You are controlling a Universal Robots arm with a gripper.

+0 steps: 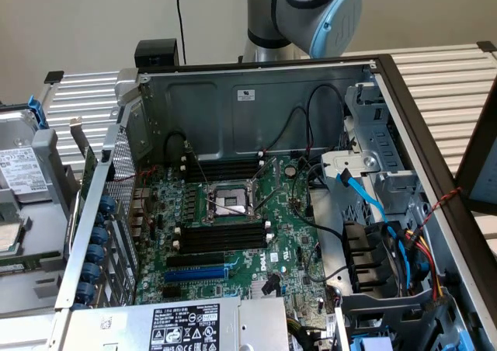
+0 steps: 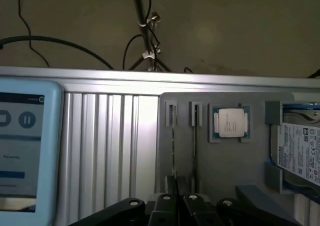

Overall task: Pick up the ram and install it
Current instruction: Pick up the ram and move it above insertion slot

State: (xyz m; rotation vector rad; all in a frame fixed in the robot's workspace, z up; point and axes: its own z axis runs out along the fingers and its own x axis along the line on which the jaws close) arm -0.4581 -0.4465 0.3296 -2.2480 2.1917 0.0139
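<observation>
My gripper (image 2: 179, 205) hangs above a grey holder plate (image 2: 235, 161), its black fingers (image 2: 166, 207) pressed together with nothing between them. Just beyond the fingertips, two narrow slots run along the plate. In one slot a thin greenish strip stands on edge, which looks like the ram (image 2: 173, 136). The other slot (image 2: 194, 136) holds a darker thin edge. In the exterior view the open computer case (image 1: 256, 102) shows its green motherboard (image 1: 287, 242) with long black memory slots (image 1: 225, 238) beside the processor socket (image 1: 231, 203).
A processor chip (image 2: 229, 122) sits in a pocket of the plate and a hard drive (image 2: 300, 146) lies beside it. A light-blue tablet screen (image 2: 22, 151) stands on the ribbed aluminium table (image 2: 110, 146). Cables, a drive cage (image 1: 388, 188) and a power supply (image 1: 182, 324) crowd the case.
</observation>
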